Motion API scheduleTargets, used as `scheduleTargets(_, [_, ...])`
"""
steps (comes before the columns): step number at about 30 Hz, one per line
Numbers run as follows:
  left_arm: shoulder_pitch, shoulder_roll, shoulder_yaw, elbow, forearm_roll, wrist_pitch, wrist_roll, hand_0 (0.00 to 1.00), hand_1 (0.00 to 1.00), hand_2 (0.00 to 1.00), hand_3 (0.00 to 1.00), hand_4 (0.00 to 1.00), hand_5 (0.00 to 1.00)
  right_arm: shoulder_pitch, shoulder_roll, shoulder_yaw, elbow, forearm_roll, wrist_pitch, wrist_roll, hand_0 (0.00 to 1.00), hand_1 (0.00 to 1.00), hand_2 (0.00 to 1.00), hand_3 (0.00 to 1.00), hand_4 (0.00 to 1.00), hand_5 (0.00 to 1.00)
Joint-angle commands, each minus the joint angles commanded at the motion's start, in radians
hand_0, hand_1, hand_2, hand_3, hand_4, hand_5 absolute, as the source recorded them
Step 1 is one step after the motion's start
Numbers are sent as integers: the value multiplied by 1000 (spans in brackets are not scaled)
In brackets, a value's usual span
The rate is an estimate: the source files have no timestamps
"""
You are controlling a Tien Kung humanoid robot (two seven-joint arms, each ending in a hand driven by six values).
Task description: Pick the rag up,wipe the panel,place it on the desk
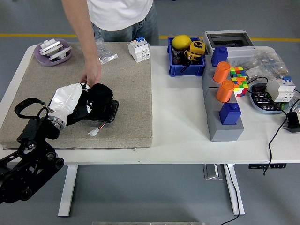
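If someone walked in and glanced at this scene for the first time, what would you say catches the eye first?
Most striking is the robot's left hand, wrapped in a black rag, lying over the dark panel on the beige mat at the left. Right beside it, a person's hand reaches down from the far side to the panel's far edge. On the right, two orange cylinders stand out on a grey block.

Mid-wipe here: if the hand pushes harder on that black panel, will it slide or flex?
The black panel looks flat, thin and rigid, so it probably won't flex much. It lies on the textured mat, which likely grips it, and a person's hand steadies its far edge, so sliding seems unlikely. The left hand covers most of it.
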Motion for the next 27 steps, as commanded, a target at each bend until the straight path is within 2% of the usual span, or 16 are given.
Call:
scheduleTargets(4, [-3,-10,43,-18,-2,1,7,227,453,562,479,56,2,-1,-1,-3,-2,4,3,-2,748,621,628,560,914,426])
scheduleTargets(11, [1,-25,69,-41,9,2,24,227,451,561,476,46,2,-5,-1,-10,-6,14,7,-5,748,621,628,560,914,426])
scheduleTargets(22, [6,-27,40,-13,14,11,32,232,452,560,483,70,2,-1,-1,-6,-2,8,4,-2,748,621,626,560,914,426])
scheduleTargets(27, [19,-18,22,7,25,22,34,232,452,560,483,70,2,-1,-1,-4,-1,5,5,-2,748,621,626,560,914,426])
